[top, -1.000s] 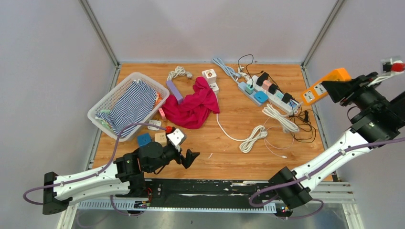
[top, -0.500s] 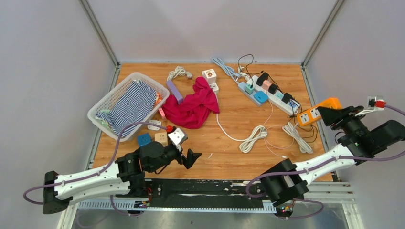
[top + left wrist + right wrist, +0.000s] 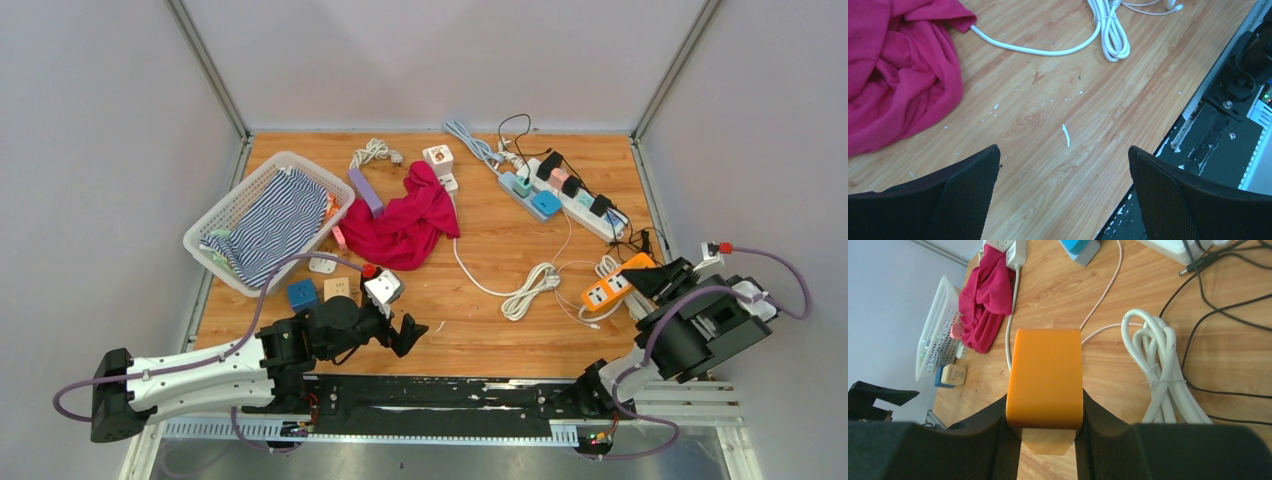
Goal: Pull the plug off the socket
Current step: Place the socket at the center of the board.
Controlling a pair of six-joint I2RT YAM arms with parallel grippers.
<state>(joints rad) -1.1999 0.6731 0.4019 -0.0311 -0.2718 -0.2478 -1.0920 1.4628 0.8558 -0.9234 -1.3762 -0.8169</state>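
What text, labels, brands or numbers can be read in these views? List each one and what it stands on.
No text is readable anywhere.
On the orange power strip: socket faces show no legible print, too small.
On the white cube adapter: a reddish mark on top, too blurred to read.
On the white power strip: nothing can be made out.

A brown wooden table (image 3: 480,320) sits between plain pale grey walls (image 3: 440,60) on three sides, thin shiny metal posts (image 3: 208,70) lean up from its back corners, and a black strip (image 3: 450,392) runs along its near edge, all in soft, even light.
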